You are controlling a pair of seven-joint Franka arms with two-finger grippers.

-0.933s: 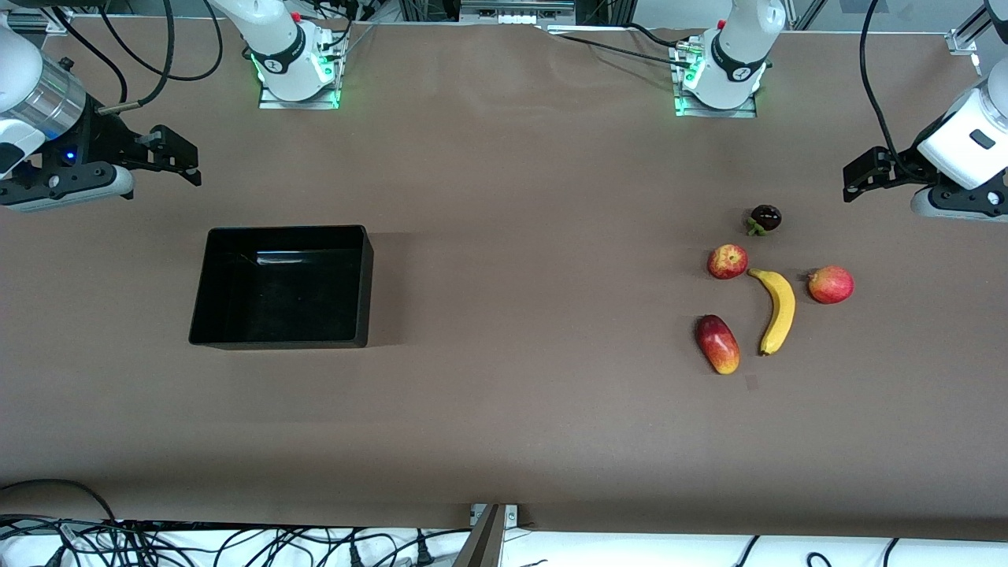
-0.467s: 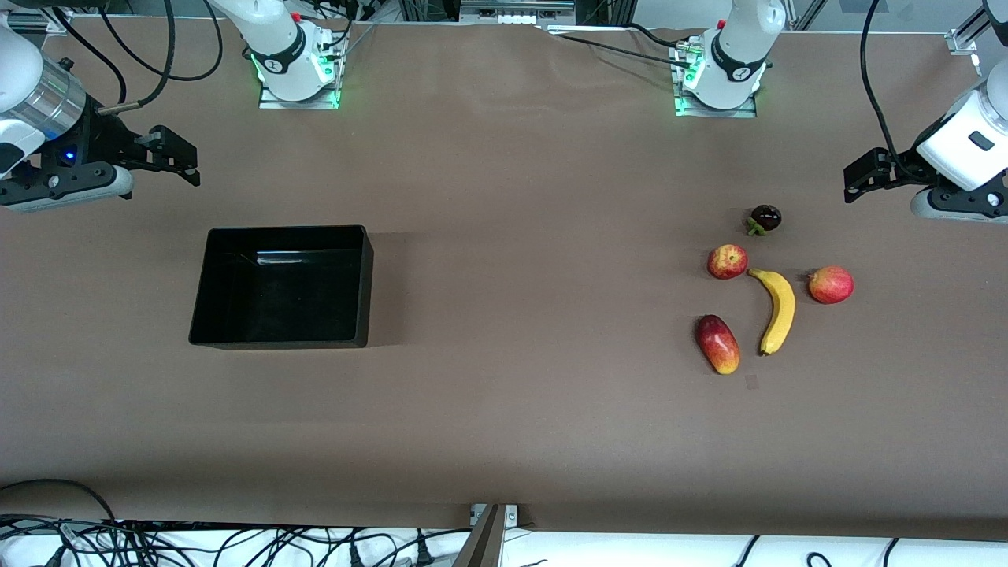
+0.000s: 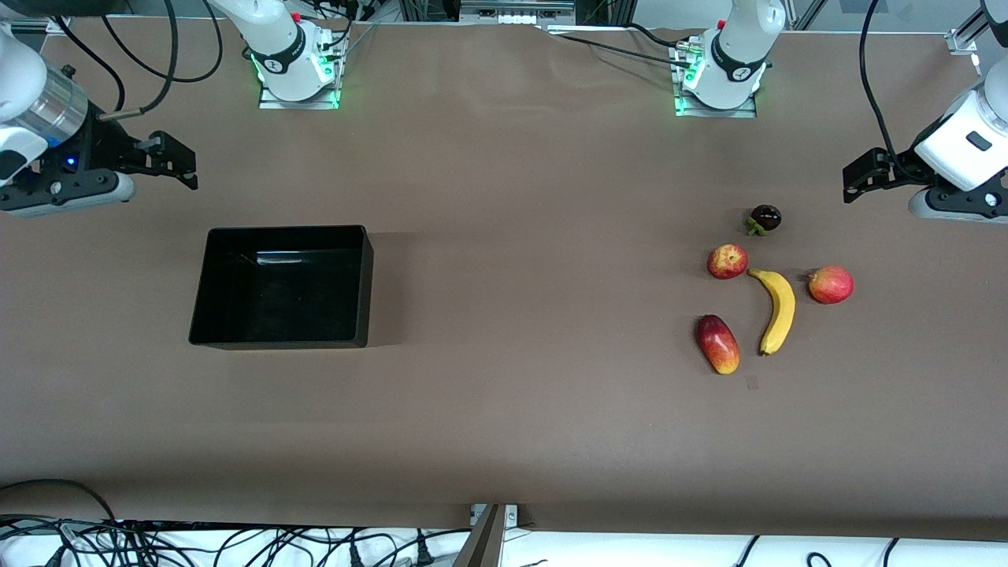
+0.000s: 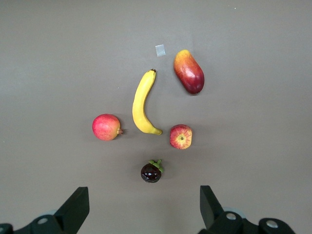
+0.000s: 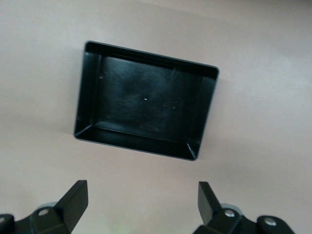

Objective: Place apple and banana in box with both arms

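Nothing is placed yet. The box [image 3: 280,287] stands empty; the apple [image 3: 727,261] and banana [image 3: 777,310] lie well apart from it, toward the left arm's end. The left gripper [image 4: 141,210] and right gripper [image 5: 141,207] hang spread wide, holding nothing.

A robotics lab with a test table.

Two white arms [image 3: 736,55] are bolted on metal base plates [image 3: 298,98] with green lights, at the edge of a table [image 3: 512,409] covered in plain brown sheet. Many black cables [image 3: 157,539] lie loose at the near edge, and aluminium frame bars [image 3: 965,35] stand at the corner.
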